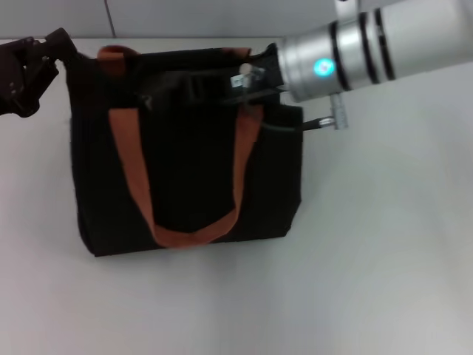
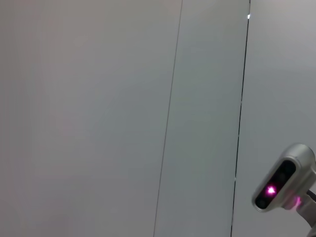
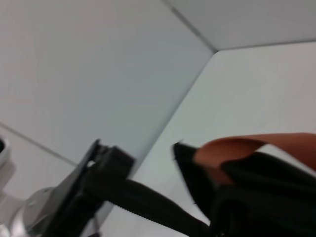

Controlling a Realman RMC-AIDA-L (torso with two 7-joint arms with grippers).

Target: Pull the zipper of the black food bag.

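Observation:
The black food bag [image 1: 188, 170] lies on the white table with its orange-brown handles across its face. My left gripper [image 1: 58, 46] is at the bag's top left corner. In the right wrist view this left gripper [image 3: 104, 159] is shut on a black toothed strip [image 3: 148, 205] that runs taut from that corner of the bag [image 3: 256, 197]. My right arm reaches in from the upper right, and its dark gripper [image 1: 194, 85] sits over the bag's top edge. The zipper's pull tab is hidden there.
Bare white table [image 1: 369, 259] lies in front of the bag and to its right. A grey wall stands close behind the bag's top edge. In the left wrist view only wall panels and a silver unit with a pink light [image 2: 284, 185] show.

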